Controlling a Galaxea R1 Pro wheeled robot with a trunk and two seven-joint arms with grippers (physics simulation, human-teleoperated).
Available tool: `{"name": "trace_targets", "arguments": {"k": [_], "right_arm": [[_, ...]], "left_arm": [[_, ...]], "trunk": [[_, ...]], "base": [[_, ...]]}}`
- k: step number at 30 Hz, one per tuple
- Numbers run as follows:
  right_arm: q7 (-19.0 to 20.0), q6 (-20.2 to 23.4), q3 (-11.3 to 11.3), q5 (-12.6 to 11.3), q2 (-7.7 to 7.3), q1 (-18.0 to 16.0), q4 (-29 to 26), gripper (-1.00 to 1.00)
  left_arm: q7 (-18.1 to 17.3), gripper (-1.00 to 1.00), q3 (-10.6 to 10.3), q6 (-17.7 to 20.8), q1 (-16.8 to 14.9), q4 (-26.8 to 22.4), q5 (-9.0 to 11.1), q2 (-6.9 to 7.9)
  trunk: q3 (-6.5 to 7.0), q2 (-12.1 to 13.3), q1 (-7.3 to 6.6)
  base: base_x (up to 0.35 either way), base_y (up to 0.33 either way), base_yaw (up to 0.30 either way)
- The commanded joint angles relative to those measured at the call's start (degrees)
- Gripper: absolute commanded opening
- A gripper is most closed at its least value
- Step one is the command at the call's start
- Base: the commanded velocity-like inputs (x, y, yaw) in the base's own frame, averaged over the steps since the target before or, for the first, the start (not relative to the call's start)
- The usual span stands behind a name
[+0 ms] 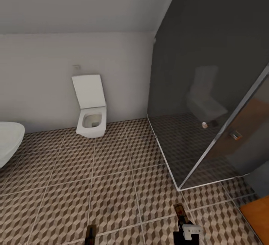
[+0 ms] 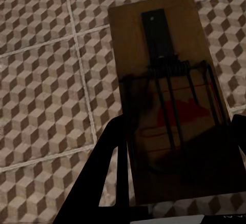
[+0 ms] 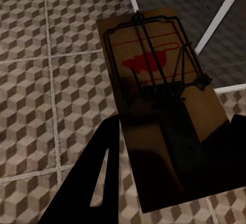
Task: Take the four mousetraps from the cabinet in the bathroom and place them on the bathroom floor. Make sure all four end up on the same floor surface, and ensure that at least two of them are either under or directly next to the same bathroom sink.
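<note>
Both wrist cameras look straight onto a mousetrap held out over the patterned tiles. At the left gripper (image 2: 177,183), the left mousetrap (image 2: 169,101) runs from the lower right of the frame to the upper middle, its dark fingers (image 2: 110,172) pinching the board by its two long edges, wire spring and red printed mark facing the camera. At the right gripper (image 3: 171,172), the right mousetrap (image 3: 159,101) is clamped the same way, bar and spring up, with the chrome edge of the shower enclosure (image 3: 220,14) crossing the upper right corner behind it. Gripping by the edges probably keeps the fingers clear of the wire parts and the boards flat for setting down.

In the head view the tips of both traps poke in at the bottom edge, the left one (image 1: 90,233) at lower centre-left and the right one (image 1: 181,215) at lower centre-right, above the bathroom floor (image 1: 112,170). A white toilet (image 1: 90,106) stands against the far wall at centre-left, a glass shower enclosure (image 1: 209,118) takes up the right, a rounded white rim (image 1: 9,140) cuts in at the left edge, and a strip of orange-brown wood (image 1: 257,215) shows at lower right.

Neither trap rests on the tiles yet, and I take the robot to be carrying them toward a drop spot.
</note>
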Motion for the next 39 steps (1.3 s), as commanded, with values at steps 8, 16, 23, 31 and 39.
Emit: {"name": "trace_targets", "arguments": {"k": [8,16,23,31,39], "right_arm": [[-0.2,-0.2,0.5,-0.4,0.03,0.0,0.0,-1.00],[-0.2,-0.2,0.5,-0.5,0.04,0.0,0.0,-1.00],[-0.2,-0.2,0.5,-0.4,0.04,0.0,0.0,-1.00],[-0.2,-0.2,0.5,-0.4,-0.03,0.0,0.0,-1.00],[-0.2,-0.2,0.5,-0.5,-0.05,0.0,0.0,-1.00]], "left_arm": [[0.4,-1.00,-0.5,-0.3,-0.1,0.3,0.1,-0.05],[0.4,-1.00,-0.5,-0.3,-0.1,0.3,0.1,-0.05],[0.4,-1.00,-0.5,-0.3,-0.1,0.3,0.1,-0.05],[0.4,-1.00,-0.5,-0.3,-0.1,0.3,0.1,-0.05],[0.4,-1.00,-0.5,-0.3,-0.1,0.3,0.1,-0.05]], "trunk": [[0.25,-0.1,0.03],[0.59,-0.1,0.03],[0.89,-0.1,0.03],[1.13,-0.1,0.03],[1.14,-0.1,0.03]], "base": [[0.000,0.000,0.268],[0.000,0.000,0.268],[0.000,0.000,0.268],[0.000,0.000,0.186],[0.000,0.000,0.012]]}}
